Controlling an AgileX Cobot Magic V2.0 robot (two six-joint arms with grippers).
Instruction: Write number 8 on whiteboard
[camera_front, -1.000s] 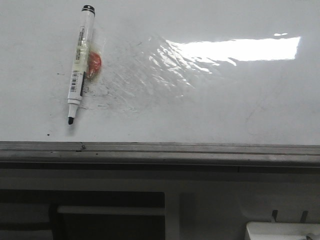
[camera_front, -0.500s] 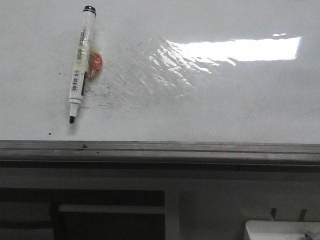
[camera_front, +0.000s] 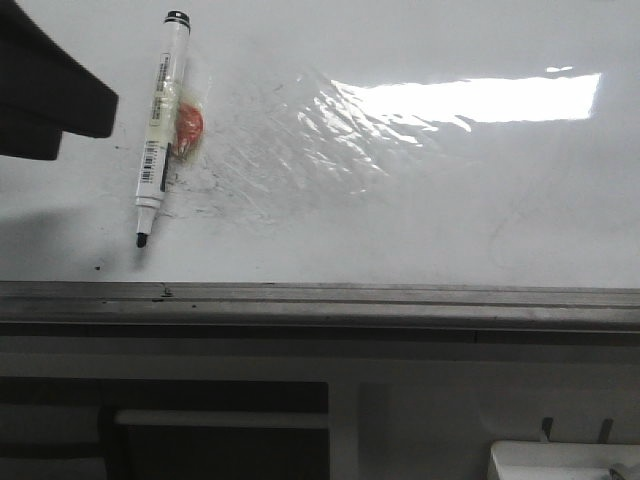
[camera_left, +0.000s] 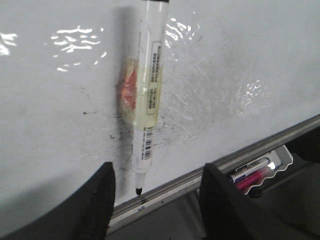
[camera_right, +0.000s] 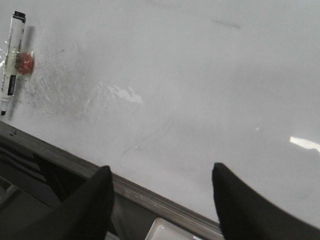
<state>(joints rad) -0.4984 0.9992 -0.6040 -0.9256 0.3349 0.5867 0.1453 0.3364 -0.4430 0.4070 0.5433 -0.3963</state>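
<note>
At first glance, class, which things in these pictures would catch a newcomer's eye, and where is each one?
A white marker with a black cap is stuck by clear tape to a red piece on the whiteboard at its left, bare tip down near the grey edge rail. To its right, a wrinkled glossy patch throws back a bright glare. The left hand hangs open just below the marker's tip, and no number 8 is drawn yet.

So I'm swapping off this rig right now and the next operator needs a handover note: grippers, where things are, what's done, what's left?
Left gripper: open, empty, just short of the marker's tip.
Right gripper: open, empty, facing bare whiteboard further right.
Marker: uncapped, taped to a red piece on the board, tip toward the grey edge rail.
Done: nothing; no 8 on the board, only grey smudges and a wrinkled shiny patch.
Left: take the marker, write the 8.
</note>
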